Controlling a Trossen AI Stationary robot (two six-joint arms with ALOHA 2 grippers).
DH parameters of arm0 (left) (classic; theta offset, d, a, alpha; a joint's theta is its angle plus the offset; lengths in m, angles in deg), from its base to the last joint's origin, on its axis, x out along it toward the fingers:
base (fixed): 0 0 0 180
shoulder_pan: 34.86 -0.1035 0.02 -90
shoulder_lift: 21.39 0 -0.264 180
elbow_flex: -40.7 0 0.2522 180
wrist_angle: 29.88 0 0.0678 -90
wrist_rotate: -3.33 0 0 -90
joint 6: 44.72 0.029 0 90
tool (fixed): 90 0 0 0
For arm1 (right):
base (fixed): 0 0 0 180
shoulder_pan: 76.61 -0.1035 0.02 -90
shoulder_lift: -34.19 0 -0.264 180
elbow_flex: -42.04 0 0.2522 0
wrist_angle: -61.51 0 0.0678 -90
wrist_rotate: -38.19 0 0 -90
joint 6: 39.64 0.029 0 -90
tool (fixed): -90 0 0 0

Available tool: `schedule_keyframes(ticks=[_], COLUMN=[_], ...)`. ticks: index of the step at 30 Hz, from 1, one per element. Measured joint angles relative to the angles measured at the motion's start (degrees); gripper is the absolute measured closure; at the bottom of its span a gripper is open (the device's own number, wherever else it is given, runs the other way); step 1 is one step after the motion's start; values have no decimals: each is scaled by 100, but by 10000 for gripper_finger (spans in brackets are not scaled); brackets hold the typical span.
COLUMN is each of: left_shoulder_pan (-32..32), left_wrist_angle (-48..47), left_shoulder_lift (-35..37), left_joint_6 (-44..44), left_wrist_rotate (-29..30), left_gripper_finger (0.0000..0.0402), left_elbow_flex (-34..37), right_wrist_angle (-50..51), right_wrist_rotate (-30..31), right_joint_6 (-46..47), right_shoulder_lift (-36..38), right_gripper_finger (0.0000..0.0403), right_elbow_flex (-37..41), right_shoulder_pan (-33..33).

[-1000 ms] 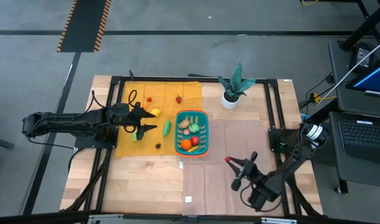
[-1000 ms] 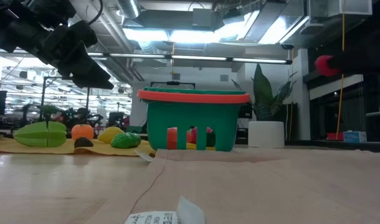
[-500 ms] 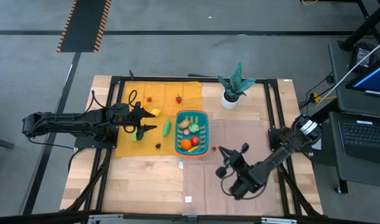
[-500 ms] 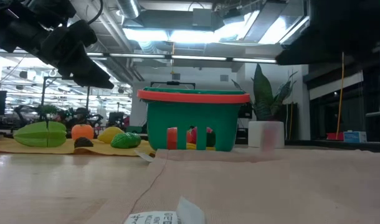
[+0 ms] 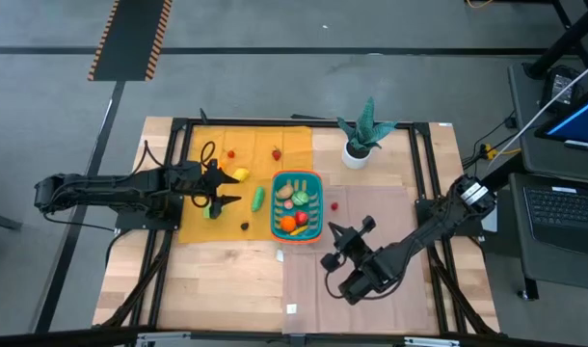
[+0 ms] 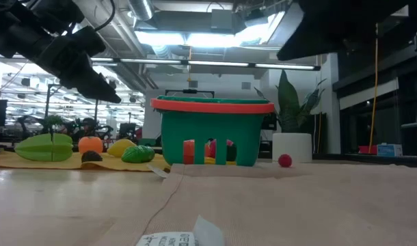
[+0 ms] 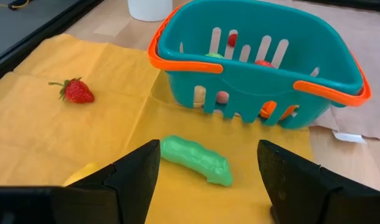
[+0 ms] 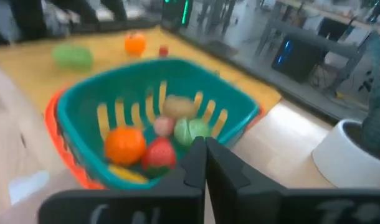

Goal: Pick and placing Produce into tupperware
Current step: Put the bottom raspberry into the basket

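1. Since the earlier frames, the right gripper (image 5: pixel 330 249) has swung toward the teal basket (image 5: pixel 310 234), its fingers now pressed together and empty.
2. A small red fruit (image 5: pixel 334 204) now lies on the tan cloth beside the basket.
3. The left gripper (image 5: pixel 227 187) hovers spread wide above the green pod (image 7: pixel 196 159) on the yellow cloth (image 5: pixel 200 226).

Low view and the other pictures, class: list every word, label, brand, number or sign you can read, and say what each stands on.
None can be read.
White paper slip on the table: dark print, too small and cut off to read.
Monitor beside the table: blue screen, no legible text.
Striped floor strip: black and orange hazard bars, no words.
Basket: no label visible.
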Motion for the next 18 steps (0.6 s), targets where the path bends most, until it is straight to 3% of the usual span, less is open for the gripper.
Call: schedule_keyframes(ticks=[3,7,10,12,18], left_shoulder_pan=[0,0,0,0,0], left_wrist_angle=[-52,-49,-42,-23,-23], left_shoulder_lift=[0,0,0,0,0], left_joint_6=[0,134,364,449,454], left_wrist_rotate=[0,-1,-194,-408,-758], left_gripper_finger=[140,140,140,140,140], left_elbow_flex=[0,0,0,0,0], right_wrist_angle=[18,28,15,-3,159], right_wrist_rotate=[-681,-2486,-3625,-3759,-3279], right_joint_6=[-46,-208,-867,-1376,-2113], right_shoulder_lift=[0,29,42,42,46], right_gripper_finger=[396,395,393,393,392], right_elbow_flex=[-11,-11,-164,-297,-638], right_shoulder_pan=[84,287,526,684,1263])
